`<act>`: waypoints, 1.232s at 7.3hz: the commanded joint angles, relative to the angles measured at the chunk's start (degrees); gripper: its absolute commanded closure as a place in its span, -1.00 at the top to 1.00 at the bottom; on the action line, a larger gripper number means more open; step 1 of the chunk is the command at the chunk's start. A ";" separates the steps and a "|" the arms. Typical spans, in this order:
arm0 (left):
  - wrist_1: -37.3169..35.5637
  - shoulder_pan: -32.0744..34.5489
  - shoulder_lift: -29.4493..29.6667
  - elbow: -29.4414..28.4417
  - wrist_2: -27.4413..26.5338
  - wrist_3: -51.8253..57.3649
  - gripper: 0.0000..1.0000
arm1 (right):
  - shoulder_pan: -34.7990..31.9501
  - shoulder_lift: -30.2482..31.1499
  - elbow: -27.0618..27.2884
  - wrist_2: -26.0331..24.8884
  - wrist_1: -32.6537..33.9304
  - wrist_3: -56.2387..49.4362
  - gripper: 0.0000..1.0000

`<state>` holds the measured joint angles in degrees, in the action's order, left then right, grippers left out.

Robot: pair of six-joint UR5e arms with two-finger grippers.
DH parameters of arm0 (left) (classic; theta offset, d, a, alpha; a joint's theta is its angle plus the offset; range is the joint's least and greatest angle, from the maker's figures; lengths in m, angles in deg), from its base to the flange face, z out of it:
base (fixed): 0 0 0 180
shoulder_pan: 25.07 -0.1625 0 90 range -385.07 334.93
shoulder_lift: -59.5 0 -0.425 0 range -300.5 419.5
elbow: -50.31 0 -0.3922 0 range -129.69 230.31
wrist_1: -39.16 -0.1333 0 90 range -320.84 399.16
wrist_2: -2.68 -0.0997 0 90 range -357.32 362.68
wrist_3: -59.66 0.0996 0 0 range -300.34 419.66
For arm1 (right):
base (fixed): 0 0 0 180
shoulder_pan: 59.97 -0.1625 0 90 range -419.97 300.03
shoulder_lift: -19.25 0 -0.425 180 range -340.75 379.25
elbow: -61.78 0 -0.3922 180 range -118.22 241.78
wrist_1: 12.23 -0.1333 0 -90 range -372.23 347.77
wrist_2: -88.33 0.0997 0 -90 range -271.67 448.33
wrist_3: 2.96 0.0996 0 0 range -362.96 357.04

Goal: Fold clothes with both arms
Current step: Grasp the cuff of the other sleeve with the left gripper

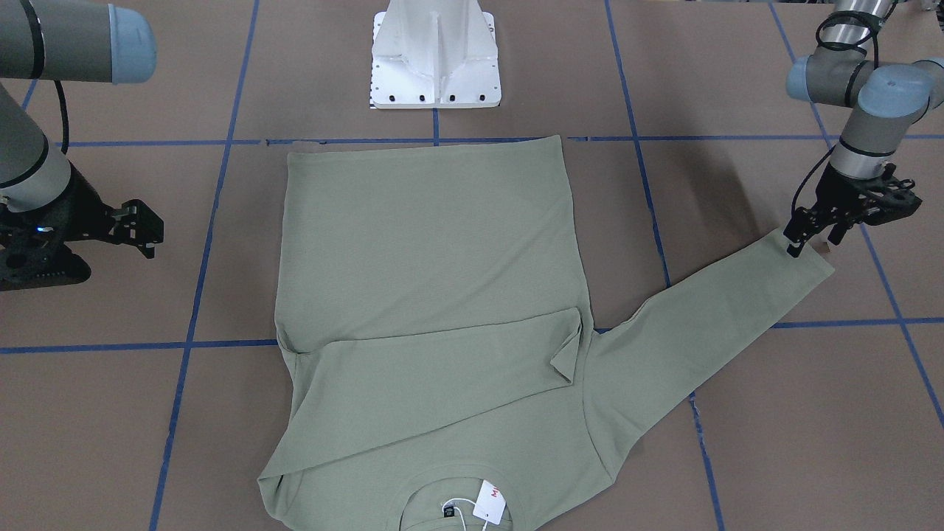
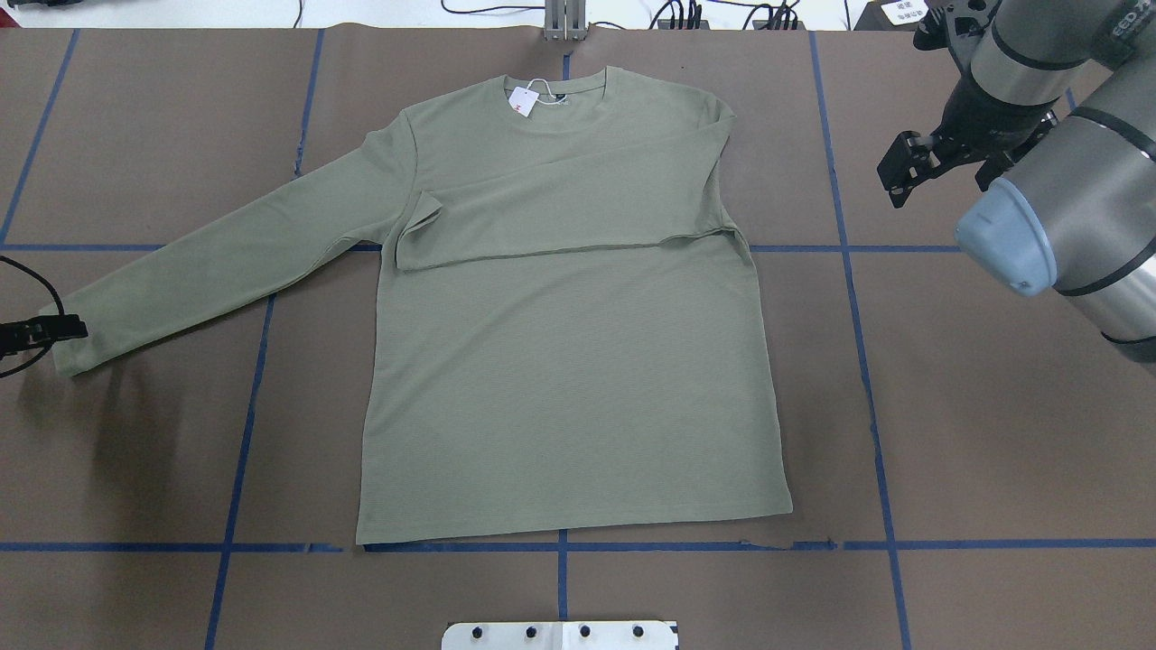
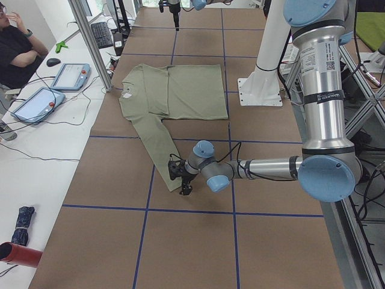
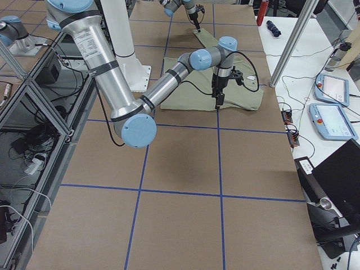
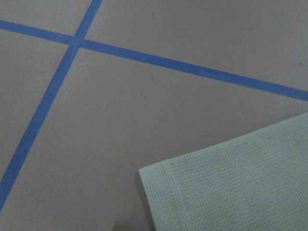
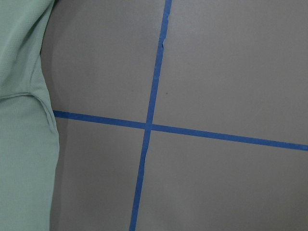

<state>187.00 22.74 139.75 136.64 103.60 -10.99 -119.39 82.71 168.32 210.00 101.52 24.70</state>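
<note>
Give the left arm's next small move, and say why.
Probably lower the left gripper and close on the cuff: this sleeve lies stretched out, while the other sleeve is already folded across the shirt.

I count one shirt [image 2: 560,361], one hang tag [image 2: 522,101], one pedestal [image 1: 435,59]; two arms, left arm [image 1: 881,103] and right arm [image 1: 44,37]; two tools, left tool [image 1: 815,237] and right tool [image 1: 151,234].

Left end effector [image 1: 814,240] low, right end effector [image 1: 147,233] parted
</note>
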 commanded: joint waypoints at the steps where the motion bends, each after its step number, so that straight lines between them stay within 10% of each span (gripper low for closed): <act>1: 0.00 -0.17 -0.10 0.07 -0.02 0.07 0.38 | 0.00 0.17 0.95 -0.03 0.33 0.02 1.00; 5: -0.09 -0.17 -0.54 1.21 0.07 0.07 -1.00 | 0.00 0.17 1.48 -0.12 0.69 0.20 1.00; 9: -9.36 -0.17 -0.98 10.06 0.51 0.42 -1.00 | 0.00 0.69 1.48 -0.20 0.68 0.20 1.00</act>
<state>182.19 22.61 138.82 143.07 104.02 -10.66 -119.39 83.29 169.80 209.82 102.21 24.90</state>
